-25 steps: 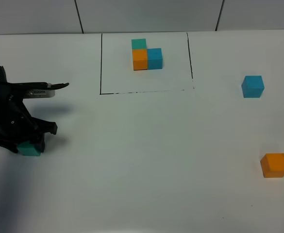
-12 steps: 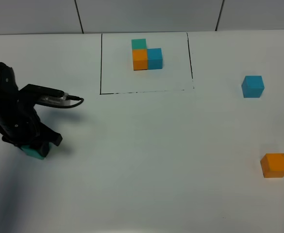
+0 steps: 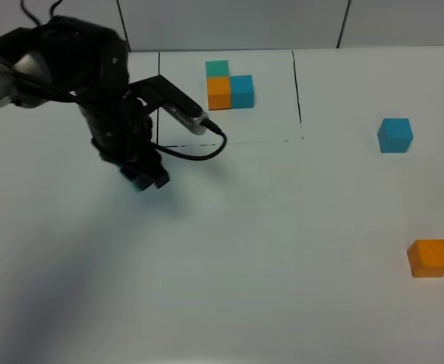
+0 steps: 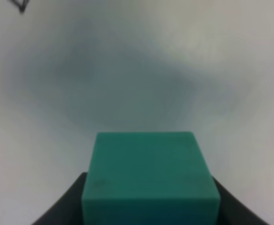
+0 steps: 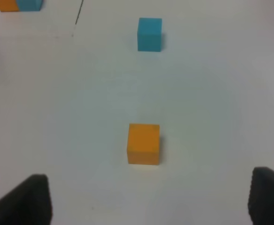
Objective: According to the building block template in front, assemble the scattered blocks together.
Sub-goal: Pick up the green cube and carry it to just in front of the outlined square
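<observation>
My left gripper point(image 3: 143, 176) is shut on the teal-green block point(image 3: 137, 184) and holds it above the table, just below and left of the frame's lower left corner. The block point(image 4: 151, 176) fills the lower left wrist view between the dark fingers. The building block template point(image 3: 229, 85), a teal-green, orange and blue L, sits inside the black drawn rectangle at the back. The scattered blue block point(image 3: 395, 135) and orange block point(image 3: 429, 258) lie on the right. My right gripper point(image 5: 151, 201) is open, with the orange block point(image 5: 144, 143) just ahead of it and the blue block point(image 5: 150, 33) farther on.
The white table point(image 3: 267, 227) carries only the thin black frame line point(image 3: 158, 98) around the template. A black cable point(image 3: 199, 152) loops from the left arm over the frame's lower left corner. A corner of the template point(image 5: 19, 4) shows in the right wrist view.
My left arm has lifted the teal-green block off the table at the far left and carried it up and to the right, toward the frame. The right side has not changed.
</observation>
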